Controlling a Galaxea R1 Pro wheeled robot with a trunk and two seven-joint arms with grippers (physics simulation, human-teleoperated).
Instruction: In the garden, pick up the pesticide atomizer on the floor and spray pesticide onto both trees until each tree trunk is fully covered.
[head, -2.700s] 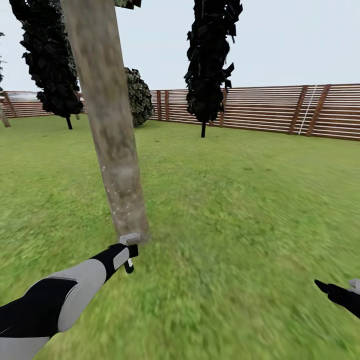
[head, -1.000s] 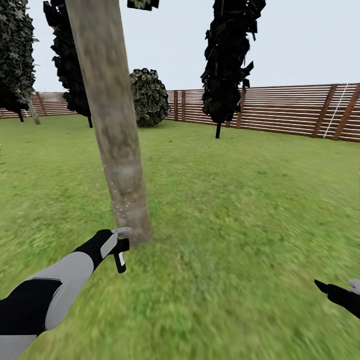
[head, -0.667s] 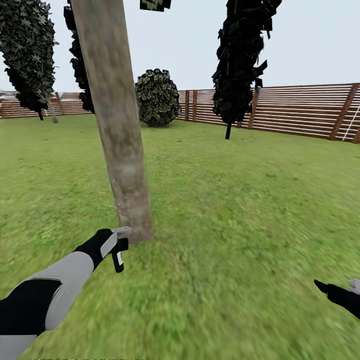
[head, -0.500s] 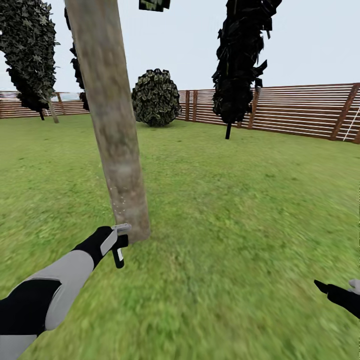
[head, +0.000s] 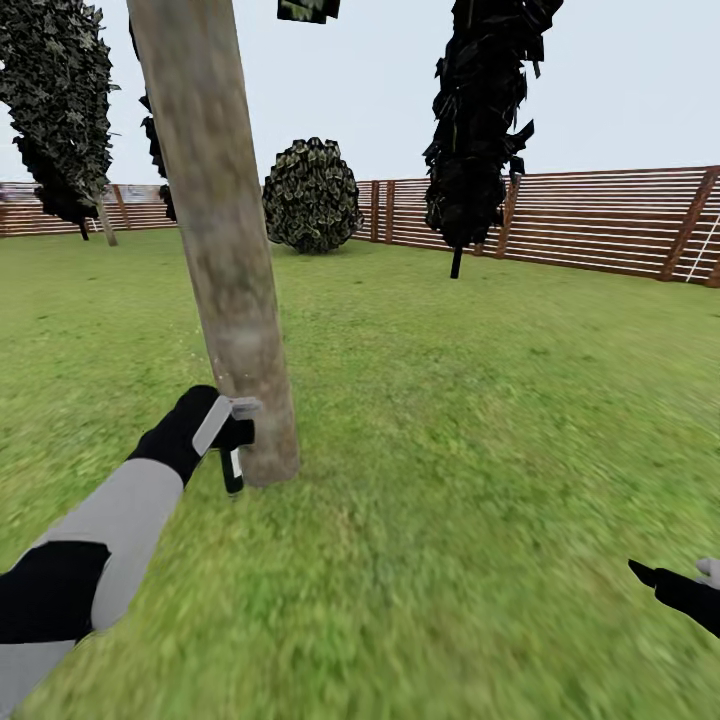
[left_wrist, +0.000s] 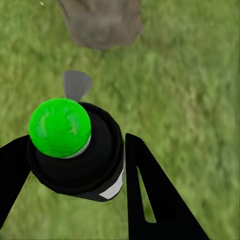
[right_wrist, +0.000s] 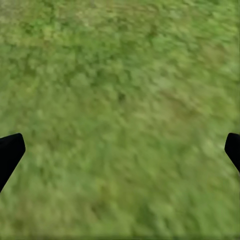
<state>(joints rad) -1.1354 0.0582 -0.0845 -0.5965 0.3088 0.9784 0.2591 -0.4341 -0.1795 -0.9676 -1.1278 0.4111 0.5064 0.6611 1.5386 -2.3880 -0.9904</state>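
The trunk (head: 225, 250) looked like rough, matt, mottled bark. The fence (head: 600, 225) was slatted brown wood. The atomizer (left_wrist: 75, 150) was smooth black plastic with a glossy green cap.

Left arm (head: 120, 520): pale grey forearm shell, black band nearer the elbow, black wrist section with a light grey plate beside the left gripper (head: 232, 440). Flat matte-black fingers (left_wrist: 150, 195) in the left wrist view, one with a narrow triangular cutout. Right gripper (head: 672, 583) black, pointed tip, small grey patch; black fingertips (right_wrist: 10, 152) at both edges of the right wrist view.
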